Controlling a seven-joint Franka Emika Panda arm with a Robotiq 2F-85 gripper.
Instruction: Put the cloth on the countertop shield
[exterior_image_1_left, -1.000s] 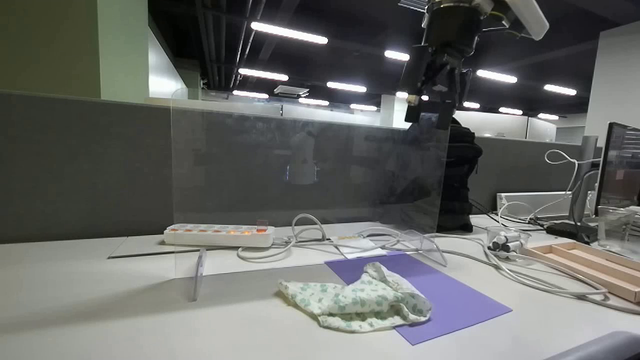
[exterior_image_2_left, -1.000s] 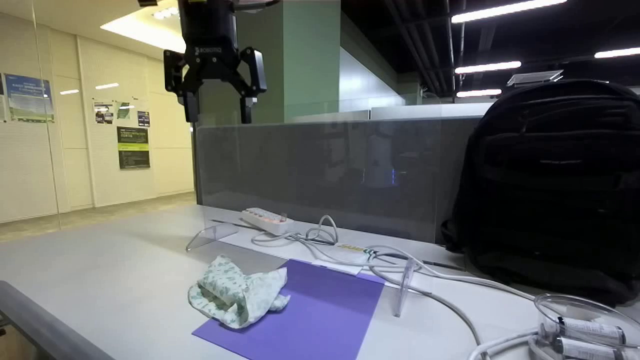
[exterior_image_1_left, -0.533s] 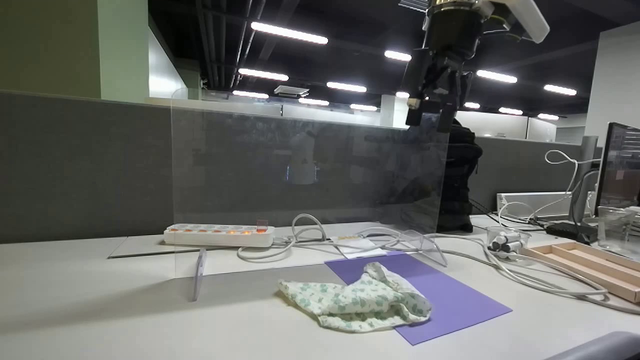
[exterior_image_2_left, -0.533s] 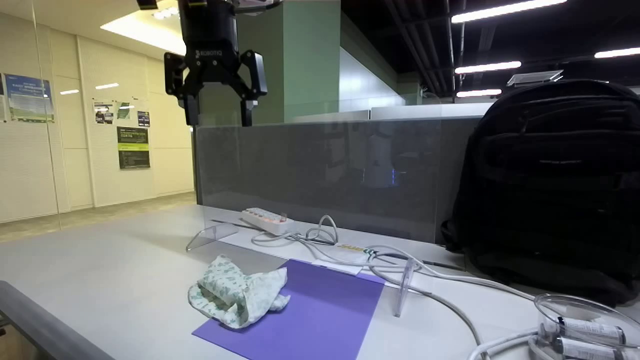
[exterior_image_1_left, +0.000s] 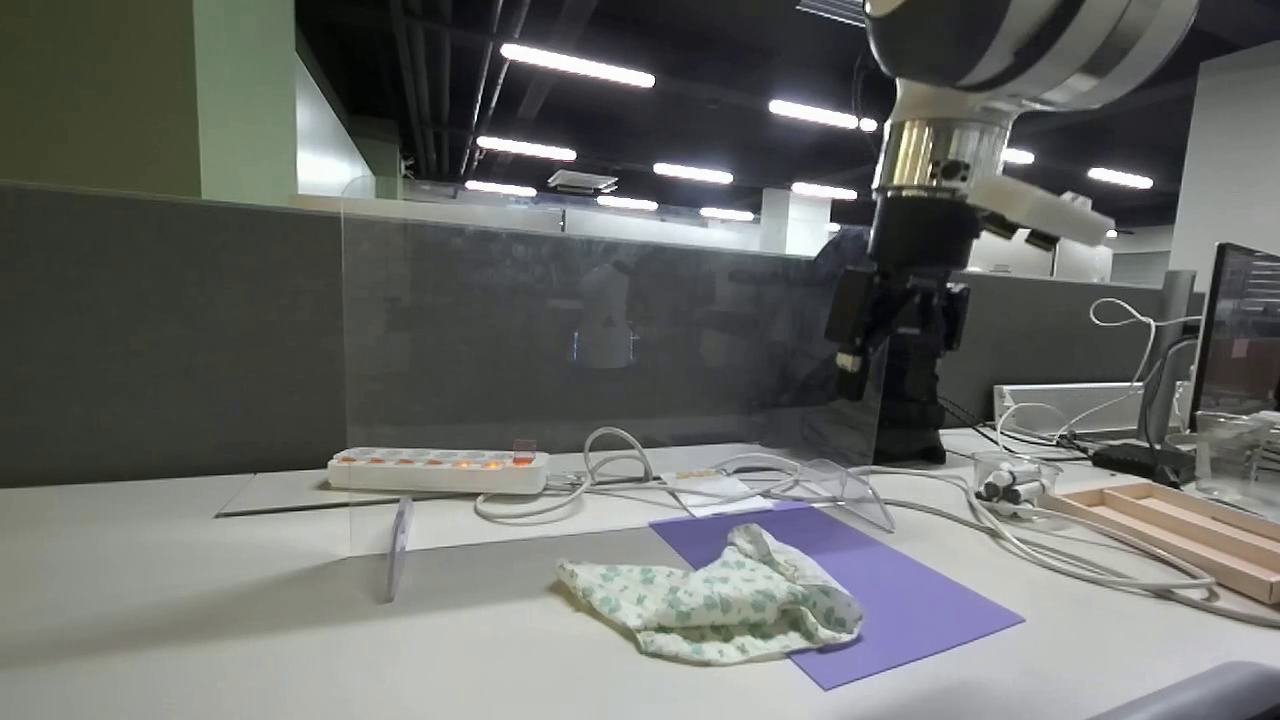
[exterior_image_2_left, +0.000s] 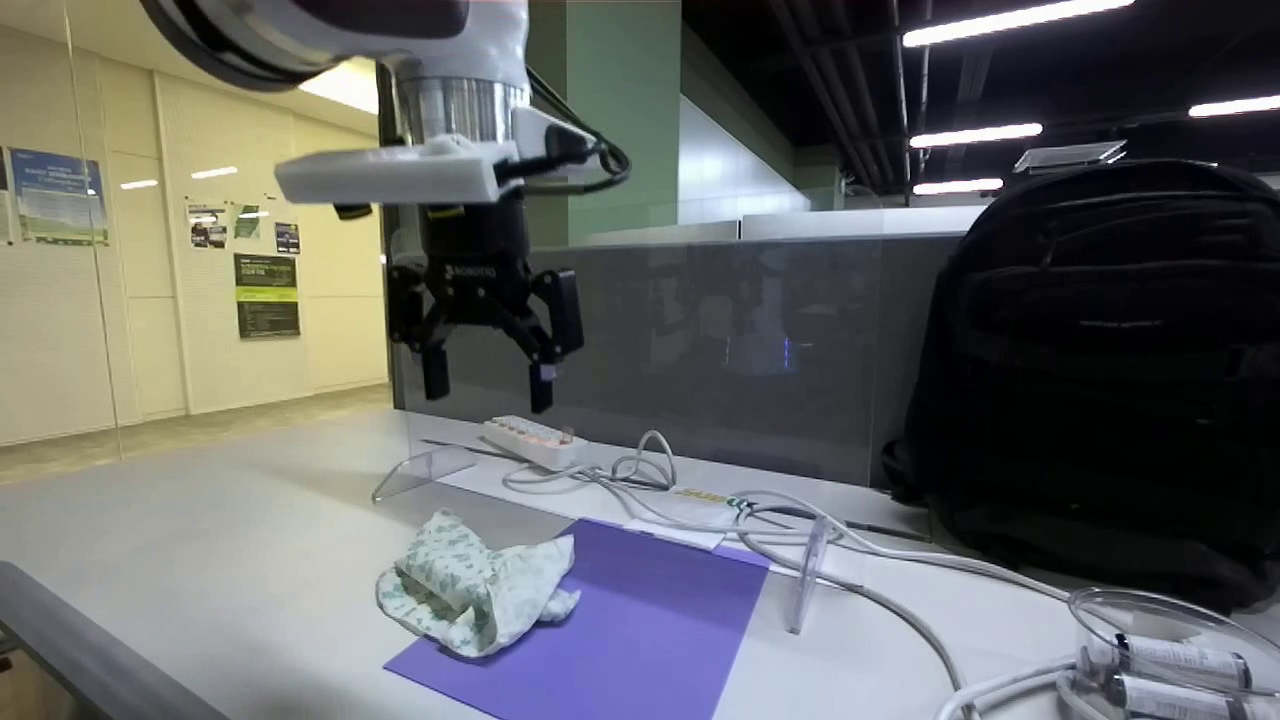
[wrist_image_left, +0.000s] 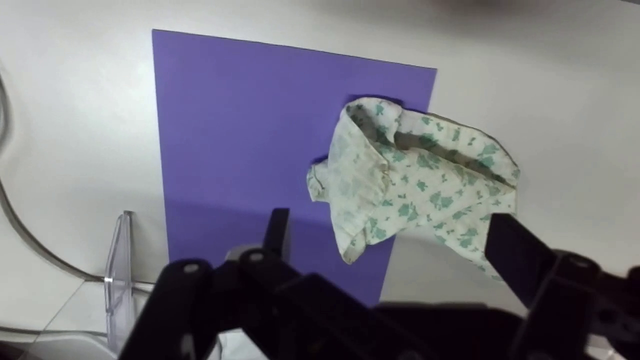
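The cloth (exterior_image_1_left: 710, 605), white with green leaf print, lies crumpled on the tabletop, partly over a purple sheet (exterior_image_1_left: 920, 605). It also shows in an exterior view (exterior_image_2_left: 480, 590) and in the wrist view (wrist_image_left: 425, 185). The countertop shield (exterior_image_1_left: 600, 340), a clear upright panel on two clear feet, stands behind the cloth; it also shows in an exterior view (exterior_image_2_left: 640, 340). In the wrist view only a shield foot (wrist_image_left: 119, 280) and a panel corner show. My gripper (exterior_image_2_left: 488, 384) is open and empty, pointing down, well above the table. In the wrist view, its fingers (wrist_image_left: 390, 232) stand apart with the cloth beyond them.
A white power strip (exterior_image_1_left: 440, 472) and cables (exterior_image_1_left: 620, 490) lie behind and under the shield. A black backpack (exterior_image_2_left: 1100, 400) stands at the back. A clear cup of vials (exterior_image_1_left: 1015, 485), a pink divided tray (exterior_image_1_left: 1180, 535) and a monitor (exterior_image_1_left: 1240, 330) stand to the side.
My arm and gripper have come down well toward the table, with a slight sideways shift. The gripper stays open. The cloth and the shield have not moved.
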